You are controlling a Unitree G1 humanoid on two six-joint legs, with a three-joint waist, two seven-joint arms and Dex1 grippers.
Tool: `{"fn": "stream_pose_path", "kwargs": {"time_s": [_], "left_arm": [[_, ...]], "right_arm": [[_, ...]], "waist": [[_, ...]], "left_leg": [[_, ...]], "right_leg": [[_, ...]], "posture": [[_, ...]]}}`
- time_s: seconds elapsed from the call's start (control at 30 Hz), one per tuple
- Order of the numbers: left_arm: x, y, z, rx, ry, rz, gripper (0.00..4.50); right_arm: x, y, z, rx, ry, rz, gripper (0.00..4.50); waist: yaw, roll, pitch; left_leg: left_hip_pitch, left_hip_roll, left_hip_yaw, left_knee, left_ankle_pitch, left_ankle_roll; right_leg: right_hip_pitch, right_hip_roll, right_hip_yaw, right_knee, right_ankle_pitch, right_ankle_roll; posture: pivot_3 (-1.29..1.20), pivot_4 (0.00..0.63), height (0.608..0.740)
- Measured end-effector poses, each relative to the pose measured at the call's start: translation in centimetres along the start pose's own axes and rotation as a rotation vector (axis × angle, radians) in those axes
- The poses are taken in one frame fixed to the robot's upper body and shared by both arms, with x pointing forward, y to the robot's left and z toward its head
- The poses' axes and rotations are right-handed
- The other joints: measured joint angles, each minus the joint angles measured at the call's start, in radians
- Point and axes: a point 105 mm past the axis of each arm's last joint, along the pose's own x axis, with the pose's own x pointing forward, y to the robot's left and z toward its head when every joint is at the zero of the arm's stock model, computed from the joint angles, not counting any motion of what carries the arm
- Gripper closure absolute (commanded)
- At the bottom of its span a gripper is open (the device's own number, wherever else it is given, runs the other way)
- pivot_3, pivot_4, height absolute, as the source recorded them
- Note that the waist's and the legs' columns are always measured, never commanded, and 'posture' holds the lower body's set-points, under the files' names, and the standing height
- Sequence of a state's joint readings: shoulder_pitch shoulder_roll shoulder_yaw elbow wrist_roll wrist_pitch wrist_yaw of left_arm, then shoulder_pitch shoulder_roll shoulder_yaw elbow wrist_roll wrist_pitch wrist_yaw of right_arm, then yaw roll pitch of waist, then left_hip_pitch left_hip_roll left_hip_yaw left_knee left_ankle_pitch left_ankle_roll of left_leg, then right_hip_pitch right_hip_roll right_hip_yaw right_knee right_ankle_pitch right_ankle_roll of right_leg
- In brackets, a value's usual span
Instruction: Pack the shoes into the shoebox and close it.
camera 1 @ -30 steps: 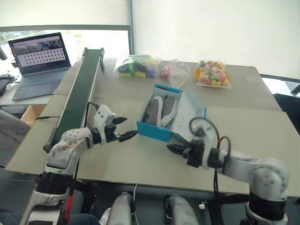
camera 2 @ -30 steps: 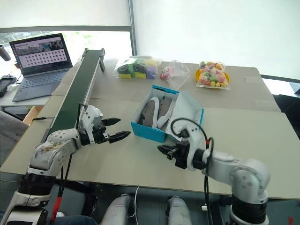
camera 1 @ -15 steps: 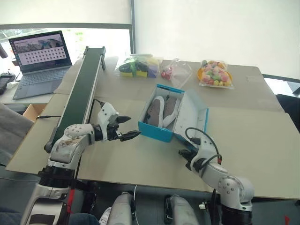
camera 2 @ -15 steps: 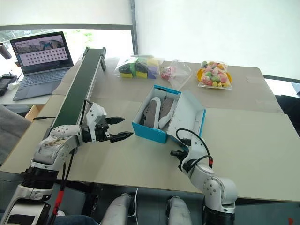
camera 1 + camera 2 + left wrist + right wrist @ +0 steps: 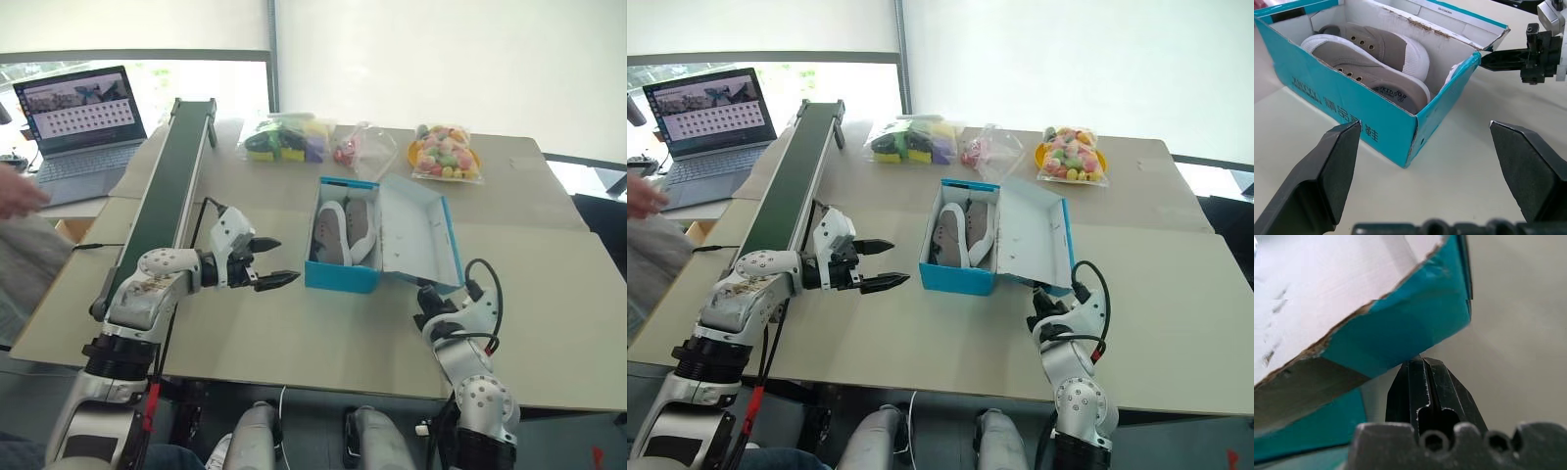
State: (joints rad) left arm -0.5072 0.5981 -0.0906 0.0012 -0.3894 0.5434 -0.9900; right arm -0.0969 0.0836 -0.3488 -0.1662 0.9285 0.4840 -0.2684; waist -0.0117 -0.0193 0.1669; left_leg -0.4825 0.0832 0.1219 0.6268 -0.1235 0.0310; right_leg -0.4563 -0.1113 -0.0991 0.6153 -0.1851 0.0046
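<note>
1. Turquoise cardboard marks the shoebox (image 5: 343,276), standing mid-tabletop (image 5: 549,294) with both grey-beige shoes (image 5: 343,230) already side by side inside; packing looks done, closing is left.
2. Its long axis runs away from the robot; the white-lined hinged lid (image 5: 419,241) lies thrown open on the robot's right side, so it must swing leftward over the shoes.
3. Right gripper (image 5: 1422,363) is pinched fully shut on nothing, its tip tucked just under the lid's near corner; I judge this the nearer arm for the flip, pushing up from below.
4. Left gripper (image 5: 279,264) hovers spread wide and empty, just beside the box's near-left corner, pointing at it; well placed to brace the box or catch the lid; a slide of the box is the risk.
</note>
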Motion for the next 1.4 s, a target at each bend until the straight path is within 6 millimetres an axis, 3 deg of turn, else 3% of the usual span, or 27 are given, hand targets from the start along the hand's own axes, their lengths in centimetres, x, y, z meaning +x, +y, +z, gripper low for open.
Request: {"fn": "stream_pose_path", "kwargs": {"time_s": [0.23, 0.33, 0.47, 0.53, 0.67, 0.73, 0.87, 1.1, 1.23, 1.4], "left_arm": [[-0.1, 0.0, 0.0, -0.002, 0.007, -0.003, 0.00], [-0.1, -0.2, 0.0, 0.000, 0.008, -0.004, 0.00], [-0.1, -0.4, -0.1, -0.004, 0.014, 0.006, 0.00], [-0.3, -0.6, -0.2, -0.008, 0.013, 0.020, 0.00], [-0.4, -1.1, -0.7, -0.027, 0.016, 0.040, 0.00], [-0.6, -0.9, -0.9, -0.036, 0.010, 0.068, 0.00], [-0.6, -1.2, -1.0, -0.039, -0.005, 0.088, 0.00], [-0.8, -1.4, -1.2, -0.052, -0.027, 0.132, 0.00], [-1.0, -1.4, -1.5, -0.058, -0.027, 0.158, 0.00], [-1.2, -1.4, -1.8, -0.071, -0.036, 0.194, 0.00]], "right_arm": [[0.6, 3.7, 2.4, 0.211, -0.125, 0.218, 4.48], [0.3, 6.2, 2.9, 0.255, -0.140, 0.362, 4.48], [-2.1, 12.4, 3.5, 0.252, -0.142, 0.685, 4.48], [-3.4, 15.1, 3.0, 0.171, -0.100, 0.823, 4.48], [-4.6, 19.5, 1.5, -0.181, 0.020, 0.992, 4.48], [-3.2, 21.0, 0.4, -0.362, 0.058, 0.971, 4.48], [0.0, 21.4, -2.1, -0.668, 0.129, 0.874, 4.48], [5.3, 19.7, -6.6, -0.821, 0.291, 0.724, 4.48], [6.2, 18.3, -8.2, -0.883, 0.363, 0.705, 4.48], [6.3, 18.2, -8.5, -0.934, 0.388, 0.729, 4.48]], "waist": [[-0.002, 0.000, 0.000], [-0.002, 0.000, 0.000], [-0.003, 0.000, 0.000], [-0.004, 0.001, 0.000], [-0.001, 0.000, 0.000], [-0.001, 0.000, 0.000], [0.005, 0.000, 0.000], [-0.001, 0.000, 0.000], [0.001, 0.000, 0.000], [-0.001, 0.000, 0.000]], "left_leg": [[0.001, 0.000, 0.000, 0.002, 0.000, 0.000], [0.004, 0.000, 0.000, 0.003, 0.000, 0.000], [0.005, 0.000, 0.000, 0.002, 0.000, 0.000], [0.005, 0.000, 0.000, 0.003, 0.000, 0.000], [0.006, 0.000, 0.000, 0.005, 0.000, 0.000], [0.006, 0.000, 0.000, 0.005, 0.000, 0.000], [0.005, 0.000, 0.000, 0.005, 0.000, 0.000], [0.005, 0.000, 0.006, 0.007, 0.000, 0.000], [0.005, 0.000, 0.008, 0.007, 0.000, 0.000], [0.006, 0.001, 0.008, 0.007, 0.000, 0.000]], "right_leg": [[0.000, 0.001, 0.002, 0.005, 0.001, 0.001], [0.001, 0.001, 0.003, 0.007, 0.000, 0.000], [0.000, 0.001, 0.004, 0.010, -0.001, -0.001], [0.000, 0.001, 0.004, 0.010, -0.001, -0.001], [0.000, 0.001, 0.004, 0.011, -0.001, -0.002], [0.000, 0.000, 0.004, 0.011, -0.001, -0.002], [0.000, 0.000, 0.002, 0.011, -0.002, -0.003], [0.000, 0.001, 0.003, 0.014, 0.002, 0.005], [0.000, 0.001, 0.003, 0.014, 0.001, 0.005], [0.000, 0.001, 0.003, 0.015, 0.001, 0.004]], "posture": [[0.00, 0.150, 0.716], [0.00, 0.150, 0.716], [0.00, 0.150, 0.716], [0.00, 0.150, 0.716], [0.00, 0.150, 0.716], [0.00, 0.150, 0.716], [0.00, 0.150, 0.716], [0.00, 0.150, 0.716], [0.00, 0.150, 0.716], [0.00, 0.150, 0.716]]}}
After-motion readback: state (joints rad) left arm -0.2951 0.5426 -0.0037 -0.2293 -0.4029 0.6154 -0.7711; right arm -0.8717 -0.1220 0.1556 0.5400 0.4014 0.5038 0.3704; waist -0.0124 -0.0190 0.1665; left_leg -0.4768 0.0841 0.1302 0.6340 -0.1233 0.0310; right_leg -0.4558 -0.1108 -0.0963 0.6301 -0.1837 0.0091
